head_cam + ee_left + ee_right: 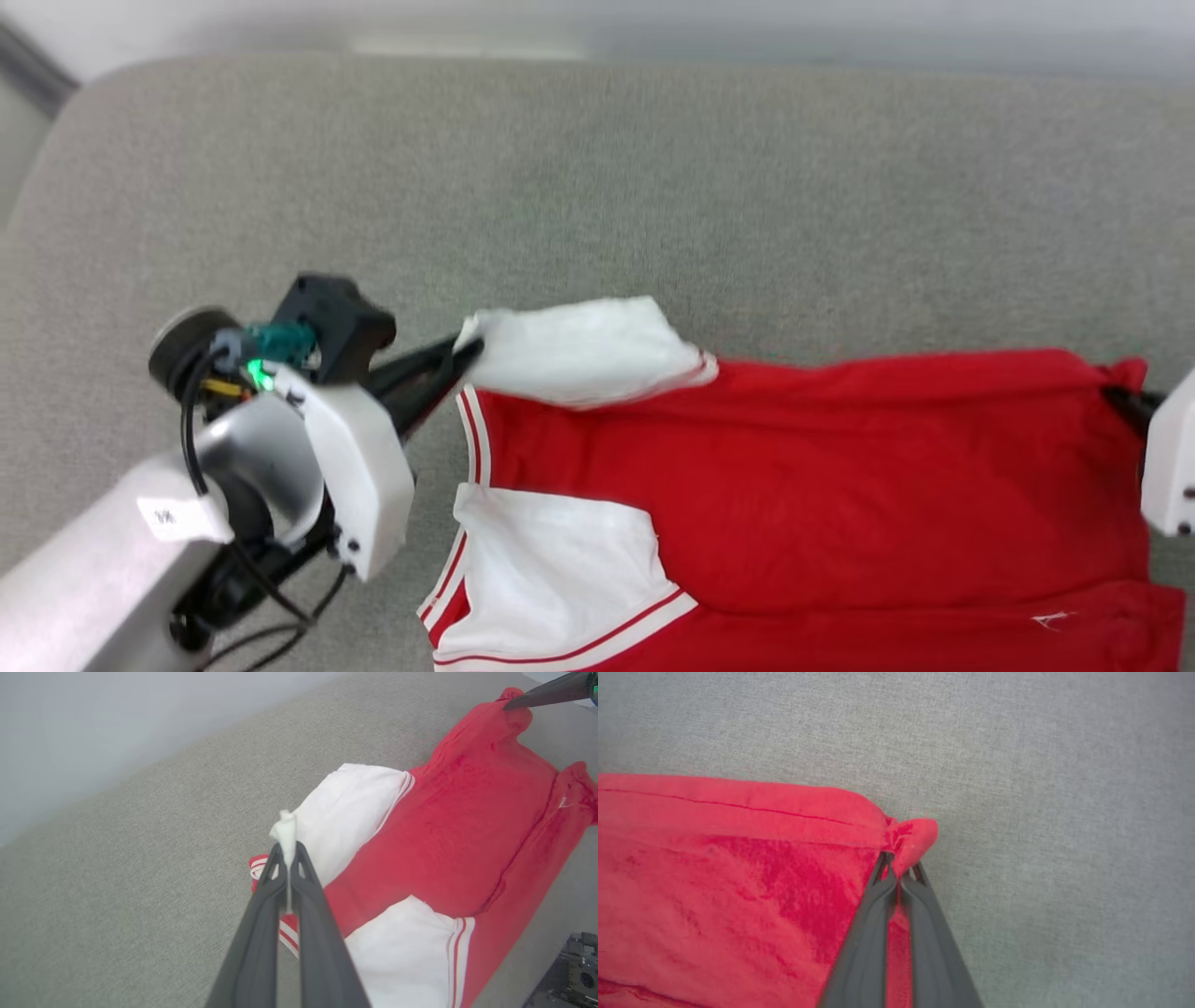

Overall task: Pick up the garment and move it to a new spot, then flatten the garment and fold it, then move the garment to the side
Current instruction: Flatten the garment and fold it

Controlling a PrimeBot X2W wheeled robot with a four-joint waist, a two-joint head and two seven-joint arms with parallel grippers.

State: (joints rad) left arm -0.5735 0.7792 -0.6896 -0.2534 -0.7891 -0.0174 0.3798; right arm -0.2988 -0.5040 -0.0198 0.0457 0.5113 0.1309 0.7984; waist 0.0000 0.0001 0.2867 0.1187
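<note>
Left gripper [287,853] is pinching the jersey [794,485] sleeve's shoulder end, right gripper [900,868] a red corner; stretching risks either slipping.

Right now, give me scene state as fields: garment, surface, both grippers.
garment: red T-shirt with white sleeves, partly folded, sleeves toward the robot's left
surface: grey fabric, under the garment
left gripper: shut on the far white sleeve, pinching its edge
right gripper: shut on a red corner at the opposite end
lettering: none visible on the upward side
</note>
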